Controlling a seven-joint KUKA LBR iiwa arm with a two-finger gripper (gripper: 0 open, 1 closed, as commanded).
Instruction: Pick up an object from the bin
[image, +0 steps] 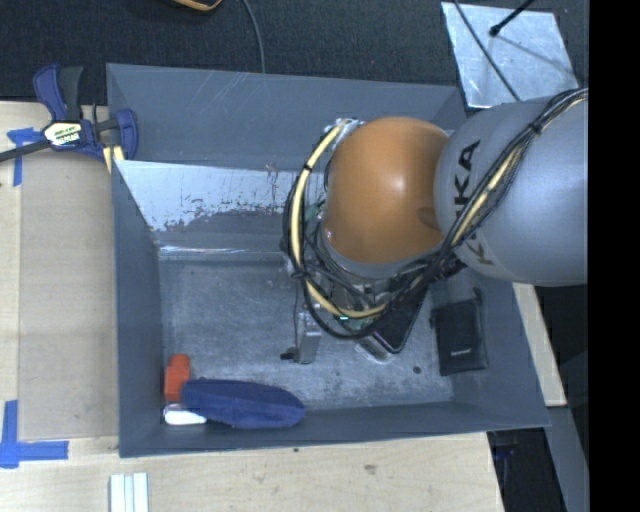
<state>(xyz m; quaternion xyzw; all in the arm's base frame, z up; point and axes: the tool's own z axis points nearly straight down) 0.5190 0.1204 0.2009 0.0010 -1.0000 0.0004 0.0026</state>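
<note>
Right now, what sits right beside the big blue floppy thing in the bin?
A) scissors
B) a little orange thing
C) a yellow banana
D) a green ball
B: the little orange thing sits at the left end of the blue floppy thing, in the lower-left corner of the bin.

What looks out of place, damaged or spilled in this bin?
Nothing looks spilled or broken. The bin's back wall is scratched, with dark scuff marks. A blue cloth bundle, an orange block and a small white piece crowd the near-left corner.
</note>
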